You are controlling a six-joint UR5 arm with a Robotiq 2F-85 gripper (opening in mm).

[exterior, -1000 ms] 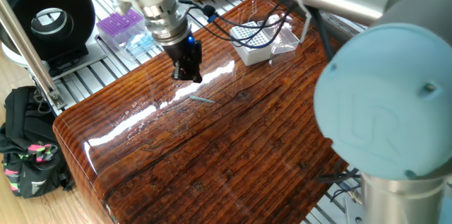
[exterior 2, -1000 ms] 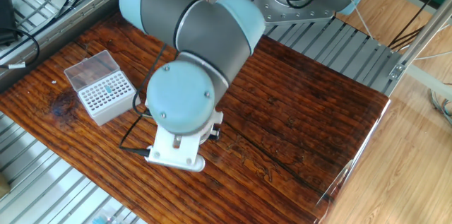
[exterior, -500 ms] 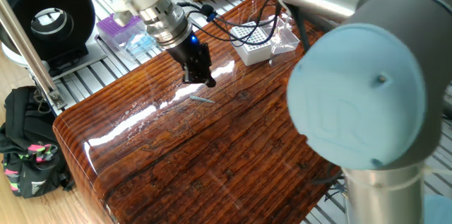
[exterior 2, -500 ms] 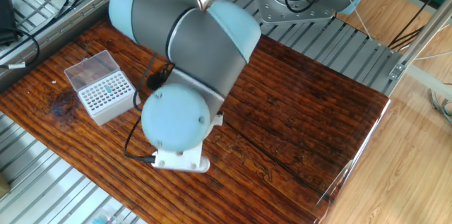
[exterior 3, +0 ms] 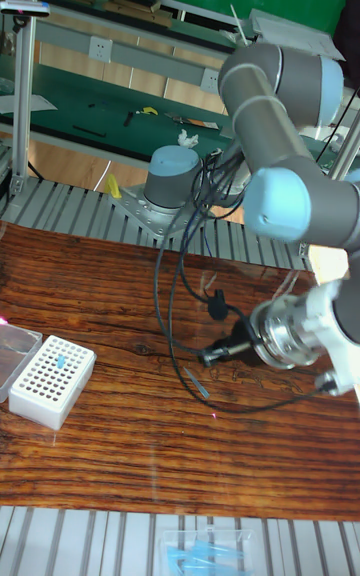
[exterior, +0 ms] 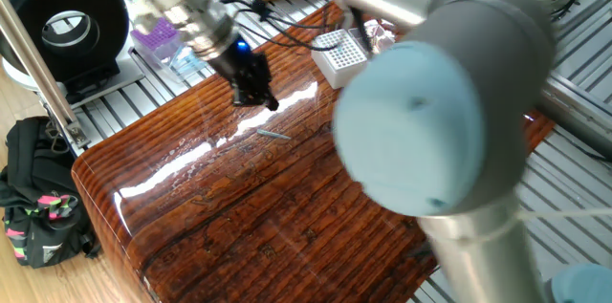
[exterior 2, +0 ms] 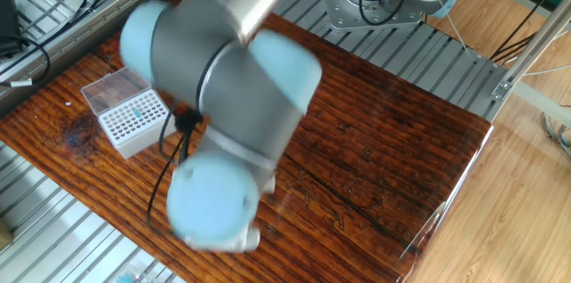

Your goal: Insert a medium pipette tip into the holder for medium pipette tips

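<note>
The medium pipette tip lies flat on the wooden table, also seen as a thin sliver in the tall fixed view. My gripper hangs tilted just above and behind it, not touching it; its dark fingers point toward the tip, and nothing shows between them. How far apart the fingers stand is unclear. The holder for medium pipette tips is a white block with a hole grid and a clear lid, at the table's far side. In the other fixed view the blurred arm hides the gripper and the tip.
A purple grid-topped box stands on the metal rails beside the table. A black round device sits at the far left. A pack of blue items lies past the table's near edge. Cables trail from the wrist.
The arm's wrist and forearm have swung, blurred in motion, and the gripper has tilted while staying near the same spot above the tip. The tip and the holder have not moved.
</note>
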